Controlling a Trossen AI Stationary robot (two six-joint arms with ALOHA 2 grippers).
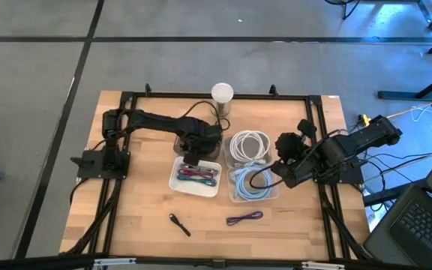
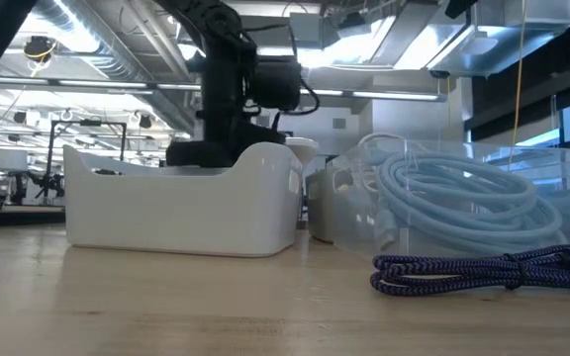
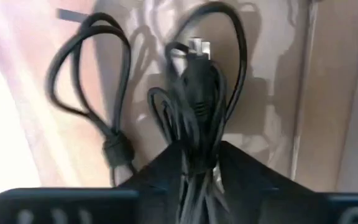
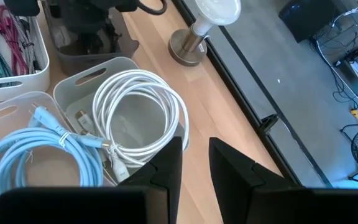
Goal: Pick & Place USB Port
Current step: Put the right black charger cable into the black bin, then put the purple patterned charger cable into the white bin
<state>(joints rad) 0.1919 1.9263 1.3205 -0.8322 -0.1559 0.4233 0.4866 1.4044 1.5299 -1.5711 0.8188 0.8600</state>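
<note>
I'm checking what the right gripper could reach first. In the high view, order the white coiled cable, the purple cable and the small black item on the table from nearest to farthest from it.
From the right gripper:
1. white coiled cable, in the bin just beside it.
2. purple cable, on bare table toward the front edge.
3. small black item, front of the table, on the left arm's side.

Workshop floor and ceiling around a wooden surface

The light wood surface (image 1: 148,225) stands on grey concrete floor (image 1: 36,90) crossed by dark seams. A laptop (image 1: 418,225) sits beside it, and ceiling ducts (image 2: 97,49) with bright lights fill the room behind.
</note>
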